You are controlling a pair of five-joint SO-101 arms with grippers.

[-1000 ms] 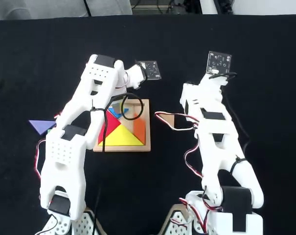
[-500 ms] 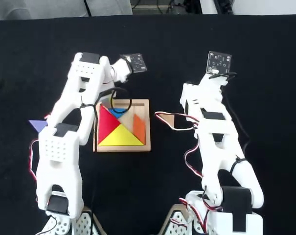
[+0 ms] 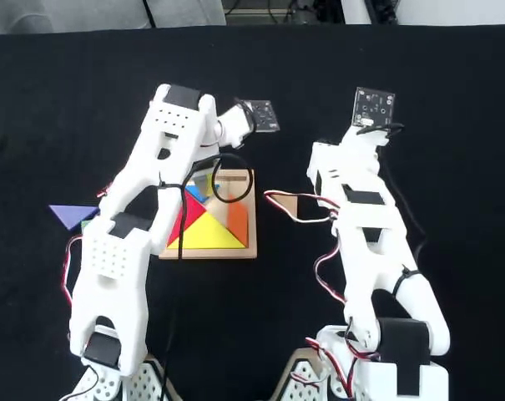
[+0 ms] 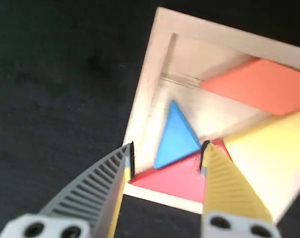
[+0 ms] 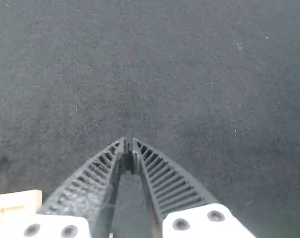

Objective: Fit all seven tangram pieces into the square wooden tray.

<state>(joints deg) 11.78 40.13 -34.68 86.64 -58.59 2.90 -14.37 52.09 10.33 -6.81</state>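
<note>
Now, left gripper (image 4: 167,151): part open and empty, low over a corner of the tray, one finger either side of the blue triangle (image 4: 175,134); impossible to tell whether touching it.
right gripper (image 5: 128,151): pressed together on nothing, over bare cloth (image 5: 199,74), apart from the pieces.
tray (image 4: 149,74): flat on the cloth, under the left arm's reach; inside, red triangle (image 4: 174,181), yellow triangle (image 4: 269,158), orange piece (image 4: 259,84) and the blue triangle, with bare floor beyond the blue tip.
loose pieces: purple triangle (image 3: 71,215) and a sliver of green piece (image 3: 86,224) outside the left arm, well apart from the tray; tan piece (image 3: 287,205) just beside the tray, on the right arm's side.
handling: probably thin, stiff, light painted wood; likely to skid or pivot when nudged, unlikely to break.
hold: best across two opposite edges near the middle, fingers low; a pinch near a sharp tip likely to squirt out.
left wrist view: fingers' spread, blue triangle's lie, free floor.
high view: loose pieces out on the cloth, with much of the tray hidden under the left arm.
</note>
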